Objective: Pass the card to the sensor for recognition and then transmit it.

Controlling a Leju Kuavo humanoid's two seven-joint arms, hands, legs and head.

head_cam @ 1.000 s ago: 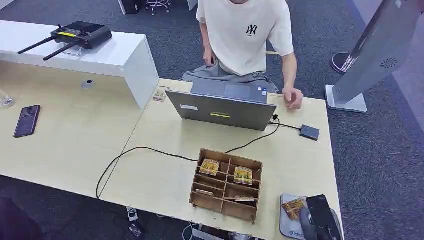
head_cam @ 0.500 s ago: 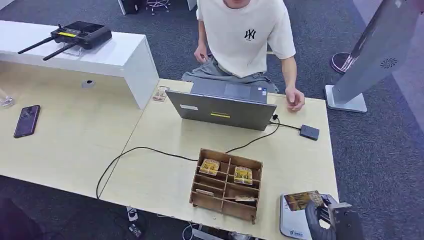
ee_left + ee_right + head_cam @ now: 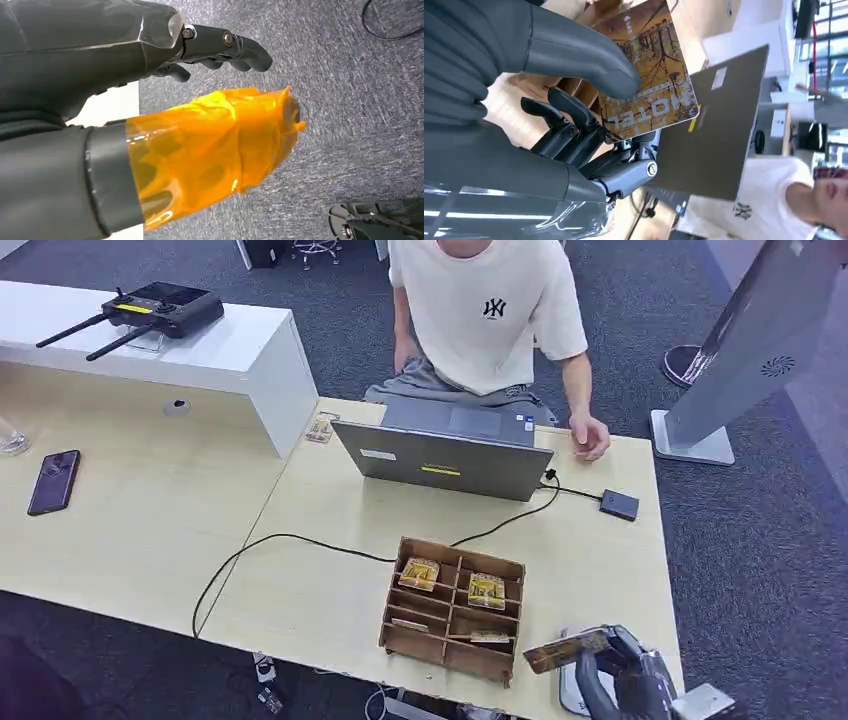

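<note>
My right hand (image 3: pixel 625 680) is at the table's near right corner. It pinches a brown-and-gold card (image 3: pixel 562 650) lifted off the table, sticking out toward the wooden organizer (image 3: pixel 453 607). In the right wrist view the thumb of the right hand (image 3: pixel 564 60) presses on the card (image 3: pixel 651 75), printed "HOTEL", with dark fingers beneath it. A small black sensor box (image 3: pixel 619 504) lies at the far right of the table, wired to the laptop (image 3: pixel 443 462). My left hand (image 3: pixel 100 55) hangs over grey carpet holding nothing, its thumb wrapped in orange film.
A person sits behind the laptop with one hand (image 3: pixel 588 436) on the table near the sensor. Similar cards (image 3: pixel 419 573) lie in the organizer's compartments. A white pad (image 3: pixel 568 692) sits under my right hand. A phone (image 3: pixel 54 481) and a controller (image 3: pixel 160 308) lie far left.
My right hand has lifted the card off the white pad and swung it left toward the organizer. The person has shifted a little.
</note>
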